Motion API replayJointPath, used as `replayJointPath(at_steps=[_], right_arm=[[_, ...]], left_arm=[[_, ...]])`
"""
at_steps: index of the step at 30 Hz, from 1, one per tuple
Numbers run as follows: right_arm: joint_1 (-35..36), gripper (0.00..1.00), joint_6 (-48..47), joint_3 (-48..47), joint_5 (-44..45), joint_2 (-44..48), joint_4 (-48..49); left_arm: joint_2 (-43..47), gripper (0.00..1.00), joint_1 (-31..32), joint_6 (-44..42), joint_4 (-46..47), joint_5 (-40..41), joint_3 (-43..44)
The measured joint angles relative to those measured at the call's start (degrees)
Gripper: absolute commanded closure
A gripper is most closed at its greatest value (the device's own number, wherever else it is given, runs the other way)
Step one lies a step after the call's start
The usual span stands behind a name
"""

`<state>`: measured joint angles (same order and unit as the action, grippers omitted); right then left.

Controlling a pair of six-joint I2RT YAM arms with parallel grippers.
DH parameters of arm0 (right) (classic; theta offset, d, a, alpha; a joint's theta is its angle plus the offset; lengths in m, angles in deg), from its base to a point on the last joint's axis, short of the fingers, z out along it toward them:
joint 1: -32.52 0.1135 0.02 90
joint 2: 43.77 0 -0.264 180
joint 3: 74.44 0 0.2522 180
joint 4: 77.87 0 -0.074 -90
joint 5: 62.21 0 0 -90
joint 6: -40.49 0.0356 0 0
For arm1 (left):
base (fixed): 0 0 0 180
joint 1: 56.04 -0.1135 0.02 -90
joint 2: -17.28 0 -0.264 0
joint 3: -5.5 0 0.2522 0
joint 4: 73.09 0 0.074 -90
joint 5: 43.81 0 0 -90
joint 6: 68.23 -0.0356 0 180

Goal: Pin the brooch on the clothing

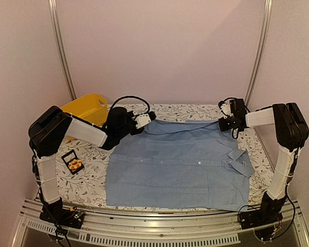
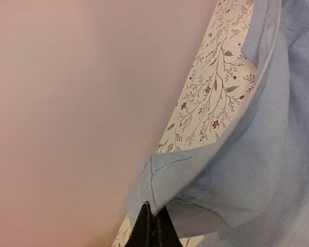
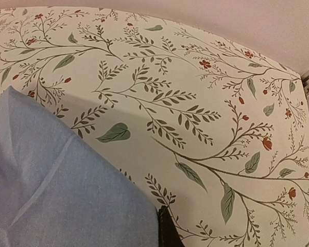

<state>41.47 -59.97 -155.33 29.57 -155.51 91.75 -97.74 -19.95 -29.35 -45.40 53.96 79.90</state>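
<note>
The light blue shirt (image 1: 180, 164) lies spread flat on the flowered tablecloth, collar to the right. My left gripper (image 1: 150, 118) is at its far left corner. In the left wrist view this gripper (image 2: 153, 218) is shut on a stitched corner of the shirt (image 2: 257, 170), lifted a little. My right gripper (image 1: 232, 128) is at the far right corner. In the right wrist view one dark finger (image 3: 169, 234) shows against the shirt's edge (image 3: 56, 190), which hides the other. The orange-yellow brooch (image 1: 75, 164) sits in a small black box at the left, away from both grippers.
A yellow basin (image 1: 87, 108) stands at the back left, behind my left arm. The black box (image 1: 68, 156) lies on the tablecloth (image 1: 92, 177) left of the shirt. Pink walls and metal rails enclose the table at the back and sides.
</note>
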Motion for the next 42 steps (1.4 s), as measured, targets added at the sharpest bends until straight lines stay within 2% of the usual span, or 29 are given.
replayJointPath(at_steps=[5, 10, 11, 13, 15, 19, 21, 23, 26, 29, 32, 34, 35, 39, 42], right_arm=[[0.0, 0.99, 0.2, 0.0, 0.1, 0.0, 0.0], [0.0, 0.86, 0.3, 0.4, 0.1, 0.0, 0.1], [0.0, 0.82, 0.3, 0.7, 0.1, 0.0, 0.1], [0.0, 0.73, 0.4, 1.7, 0.2, 0.0, 0.1], [-0.1, 0.62, 0.1, 3.1, 0.5, 0.1, -0.3], [-0.1, 0.52, 1.0, 4.9, 1.6, 1.6, -4.3], [-0.1, 0.48, 1.9, 5.3, 2.6, 3.4, -7.2], [-0.1, 0.45, 2.7, 5.5, 3.9, 6.1, -10.6], [-0.1, 0.43, 3.3, 5.5, 5.4, 11.2, -16.2], [-0.1, 0.5, 3.7, 4.2, 6.6, 15.4, -23.3], [-0.1, 0.68, 4.2, 1.3, 5.5, 16.8, -27.5], [0.1, 0.8, 5.3, -1.0, 2.1, 16.8, -27.4], [0.3, 0.84, 5.9, -1.9, -0.8, 16.7, -26.5], [1.9, 0.94, 9.2, -6.5, -9.5, 12.4, -19.6], [3.1, 0.99, 12.0, -9.8, -13.5, 5.6, -15.4]], left_arm=[[1.1, 1.0, 0.5, -4.4, 2.3, 1.6, 2.3], [3.8, 1.0, 1.6, -4.5, 0.4, 3.5, -0.2], [4.2, 0.97, 1.9, -4.2, -0.5, 4.1, -1.4], [5.2, 0.83, 2.6, -2.9, -4.2, 5.6, -4.2], [5.5, 0.71, 3.7, -1.4, -10.3, 6.7, -5.5], [5.7, 0.49, 6.5, 3.3, -25.8, 7.9, -5.2], [5.9, 0.41, 7.6, 5.8, -34.6, 8.3, -4.2], [6.3, 0.37, 8.2, 8.5, -43.4, 8.3, -2.3], [7.8, 0.37, 8.2, 12.3, -57.2, 6.8, 2.9], [8.9, 0.46, 7.6, 15.4, -70.4, 3.1, 8.7], [9.8, 0.59, 6.0, 17.6, -76.8, -1.4, 14.5], [10.2, 0.74, 3.5, 20.3, -75.9, -4.8, 18.4], [10.2, 0.79, 1.9, 21.9, -74.1, -6.3, 20.2], [5.8, 0.8, -3.2, 29.8, -65.9, -8.0, 28.6], [-0.1, 0.8, -4.2, 34.0, -61.6, -8.6, 33.2]])
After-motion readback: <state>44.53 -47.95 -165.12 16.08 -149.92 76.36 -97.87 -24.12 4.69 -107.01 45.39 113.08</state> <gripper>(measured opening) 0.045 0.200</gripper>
